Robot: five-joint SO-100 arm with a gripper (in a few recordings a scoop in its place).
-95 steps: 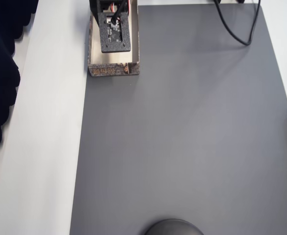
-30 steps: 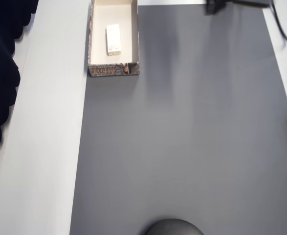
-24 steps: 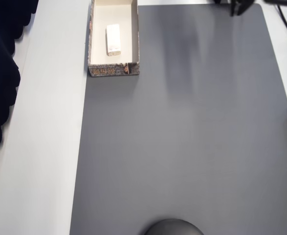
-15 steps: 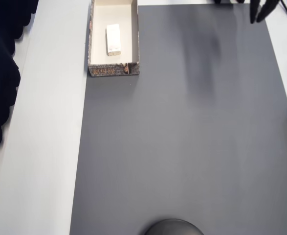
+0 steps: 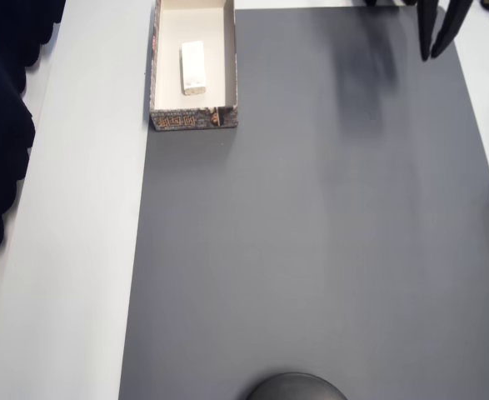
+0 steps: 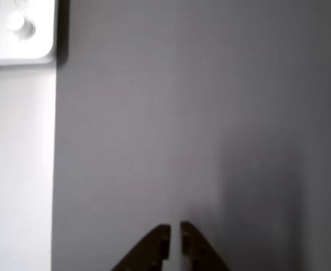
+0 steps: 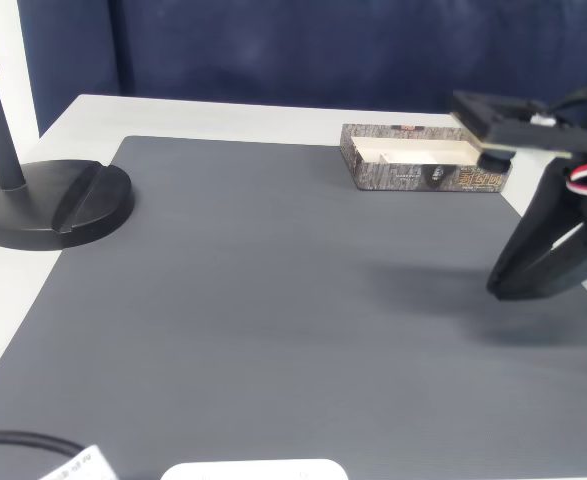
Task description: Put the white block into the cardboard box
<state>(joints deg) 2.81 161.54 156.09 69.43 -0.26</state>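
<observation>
Overhead view, upper left: white block (image 5: 193, 67) lies flat inside cardboard box (image 5: 227, 58). Gripper (image 5: 435, 53), upper right, fingers nearly together, holding nothing.

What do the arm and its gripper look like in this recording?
The gripper is matte black with two long, tapering, pointed fingers. Above them sits a flat black plate, probably the camera mount. Red, white and black wires run along the wrist. No markings are readable.
</observation>
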